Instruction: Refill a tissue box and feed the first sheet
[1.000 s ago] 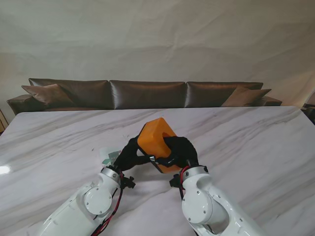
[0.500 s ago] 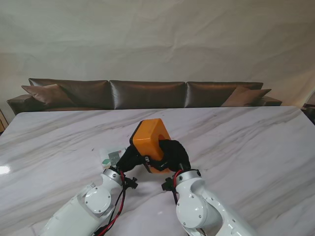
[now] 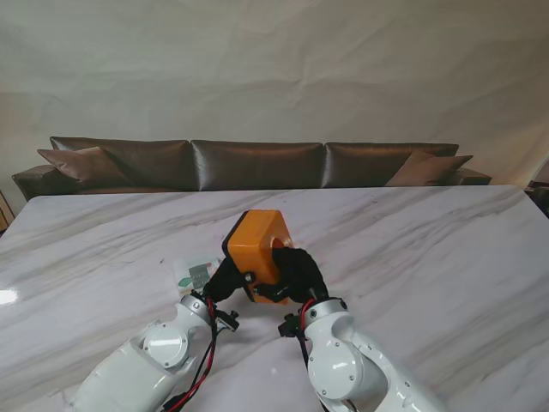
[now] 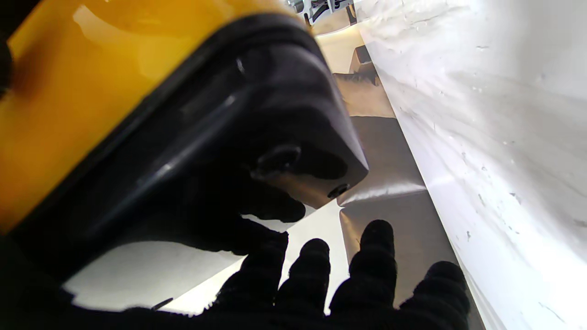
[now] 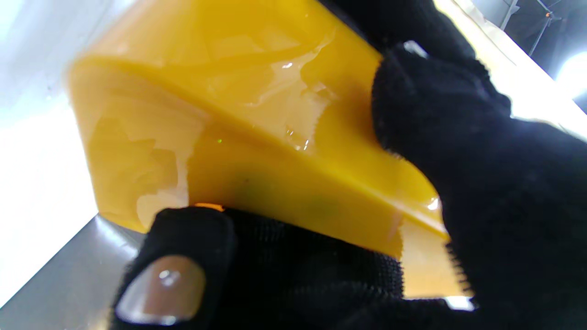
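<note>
An orange tissue box (image 3: 256, 245) with a black base is held up off the marble table (image 3: 429, 249), tilted on edge, between my two black-gloved hands. My left hand (image 3: 225, 276) presses on its lower left side. In the left wrist view the black base (image 4: 257, 119) slants across the frame and my fingertips (image 4: 371, 275) reach out past it. My right hand (image 3: 298, 270) grips the right side, with its fingers (image 5: 435, 119) wrapped over the orange shell (image 5: 206, 128). A small white and green tissue pack (image 3: 192, 275) lies on the table just left of my left hand.
A dark brown sofa (image 3: 257, 163) runs along the far edge of the table. Pale drapes hang behind it. Both forearms (image 3: 163, 352) rise from the near edge.
The box has shifted left and a little towards me and turned, so a broad orange face now shows. My right arm swung left with it; the left hand stayed on the box.
</note>
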{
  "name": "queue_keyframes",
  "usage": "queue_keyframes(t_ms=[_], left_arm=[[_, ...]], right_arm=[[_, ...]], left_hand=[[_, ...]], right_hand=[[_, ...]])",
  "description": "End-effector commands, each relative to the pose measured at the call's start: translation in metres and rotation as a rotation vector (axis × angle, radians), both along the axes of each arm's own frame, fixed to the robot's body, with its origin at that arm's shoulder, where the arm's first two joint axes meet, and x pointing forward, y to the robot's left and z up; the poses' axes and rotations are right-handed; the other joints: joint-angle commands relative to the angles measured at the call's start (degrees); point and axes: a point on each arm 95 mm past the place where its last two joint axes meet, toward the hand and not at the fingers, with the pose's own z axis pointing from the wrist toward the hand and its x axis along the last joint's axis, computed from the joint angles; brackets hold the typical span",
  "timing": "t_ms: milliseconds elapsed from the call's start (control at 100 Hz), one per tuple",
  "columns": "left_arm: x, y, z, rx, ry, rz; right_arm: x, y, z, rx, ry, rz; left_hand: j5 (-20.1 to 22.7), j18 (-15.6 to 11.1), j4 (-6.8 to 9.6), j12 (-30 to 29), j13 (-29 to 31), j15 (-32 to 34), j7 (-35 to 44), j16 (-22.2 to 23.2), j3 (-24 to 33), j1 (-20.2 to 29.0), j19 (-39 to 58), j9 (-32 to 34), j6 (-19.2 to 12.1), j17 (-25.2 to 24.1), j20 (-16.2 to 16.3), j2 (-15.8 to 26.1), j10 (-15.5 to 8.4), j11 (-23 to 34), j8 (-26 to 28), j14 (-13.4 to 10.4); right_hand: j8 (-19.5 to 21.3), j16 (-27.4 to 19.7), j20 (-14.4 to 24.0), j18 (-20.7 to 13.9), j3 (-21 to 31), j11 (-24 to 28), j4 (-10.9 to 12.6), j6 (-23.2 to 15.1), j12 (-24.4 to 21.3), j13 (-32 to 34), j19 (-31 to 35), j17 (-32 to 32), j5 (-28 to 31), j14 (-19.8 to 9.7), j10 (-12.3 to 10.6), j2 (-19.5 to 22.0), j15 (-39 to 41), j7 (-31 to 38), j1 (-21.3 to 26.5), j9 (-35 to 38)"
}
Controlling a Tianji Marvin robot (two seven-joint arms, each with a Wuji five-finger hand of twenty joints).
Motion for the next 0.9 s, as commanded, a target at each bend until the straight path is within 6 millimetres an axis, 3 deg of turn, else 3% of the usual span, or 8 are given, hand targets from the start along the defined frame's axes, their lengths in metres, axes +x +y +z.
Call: queue_keyframes(t_ms=[0,450,560,620,660,710,850,890], left_arm=[[0.003,-0.018,0.011,-0.037,-0.008,-0.037],[0.0,-0.026,0.011,-0.099,0.009,-0.129],[0.0,-0.027,0.012,-0.104,0.01,-0.148],[0.0,-0.027,0.012,-0.103,0.008,-0.155],[-0.001,-0.027,0.013,-0.1,0.006,-0.162],[-0.001,-0.028,0.014,-0.093,0.003,-0.171],[-0.003,-0.03,0.015,-0.085,-0.011,-0.174],[-0.003,-0.03,0.015,-0.088,-0.015,-0.17]], right_arm=[[-0.018,0.025,-0.001,0.04,0.029,0.103],[-0.016,0.034,0.0,0.064,0.04,0.125],[-0.015,0.035,0.002,0.061,0.038,0.123],[-0.014,0.036,0.003,0.06,0.036,0.12],[-0.013,0.036,0.004,0.06,0.034,0.116],[-0.012,0.037,0.005,0.061,0.033,0.111],[-0.01,0.039,0.007,0.065,0.024,0.092],[-0.009,0.039,0.008,0.064,0.018,0.083]], left_hand=[[-1.7,-2.3,3.55,2.3,-1.5,-0.4,-1.2,-0.1,9.2,14.8,55.4,-2.3,-0.5,-0.7,1.5,7.4,-1.3,-1.8,1.7,-1.3],[1.4,-8.8,14.14,16.6,15.6,9.1,18.1,9.8,16.9,25.3,72.6,10.8,-4.5,7.2,12.2,-1.6,-6.6,25.4,17.1,-4.0],[1.7,-12.8,20.8,22.0,17.0,12.1,24.9,14.2,22.7,26.1,79.3,13.8,-5.6,10.1,14.9,-2.3,-7.5,29.8,21.8,-3.6],[2.0,-14.5,8.78,25.2,18.5,15.0,29.2,17.7,43.3,22.0,83.1,15.3,-6.4,12.0,15.1,-5.9,-8.1,32.7,25.1,-3.4],[1.9,-15.4,5.75,26.5,19.5,16.9,31.6,19.2,47.4,21.9,84.8,16.0,-6.9,13.1,15.3,-6.1,-8.5,34.5,26.6,-3.3],[1.9,-16.4,5.42,28.3,20.6,19.5,34.5,21.4,49.5,22.6,86.7,17.0,-7.8,14.5,15.5,-5.6,-9.1,36.8,28.5,-3.7],[2.4,-18.3,10.92,34.6,24.5,28.2,42.9,29.8,52.9,24.8,90.5,20.3,-10.7,18.6,15.3,-2.8,-11.7,44.4,35.1,-6.2],[2.6,-19.0,10.78,40.5,25.1,30.7,44.9,32.8,54.0,26.1,91.4,21.8,-11.5,19.5,15.3,-4.1,-12.1,45.6,37.2,-6.2]], right_hand=[[1.2,4.4,0.9,-13.3,4.1,8.5,1.5,-4.9,2.1,5.8,11.2,2.4,3.2,3.1,0.9,0.3,26.8,1.0,1.0,6.8],[1.3,4.5,0.9,-13.3,3.8,8.4,1.6,-4.9,2.1,5.8,11.2,2.4,3.2,3.1,0.9,0.7,26.8,0.9,1.1,6.9],[1.3,4.5,0.9,-13.3,3.7,8.4,1.7,-4.9,2.1,5.8,11.2,2.4,3.2,3.1,0.9,0.7,26.8,0.9,1.1,6.9],[1.3,4.5,0.9,-13.3,3.7,8.4,1.7,-4.9,2.1,5.8,11.2,2.4,3.2,3.1,0.9,0.8,26.8,0.9,1.0,6.9],[1.3,4.5,0.9,-13.3,3.7,8.4,1.7,-4.9,2.1,5.8,11.2,2.4,3.2,3.1,0.9,0.8,26.8,0.9,1.1,6.9],[1.3,4.5,0.9,-13.3,3.7,8.4,1.7,-4.9,2.1,5.8,11.2,2.4,3.2,3.1,0.9,0.8,26.8,0.9,1.1,6.9],[1.3,4.5,0.9,-13.3,3.7,8.4,1.7,-4.9,2.2,5.8,11.2,2.4,3.2,3.1,0.9,0.8,26.8,0.9,1.2,6.8],[1.3,4.5,0.9,-13.3,3.7,8.4,1.8,-4.9,2.2,5.8,11.2,2.4,3.2,3.0,0.9,0.8,26.8,0.9,1.2,6.8]])
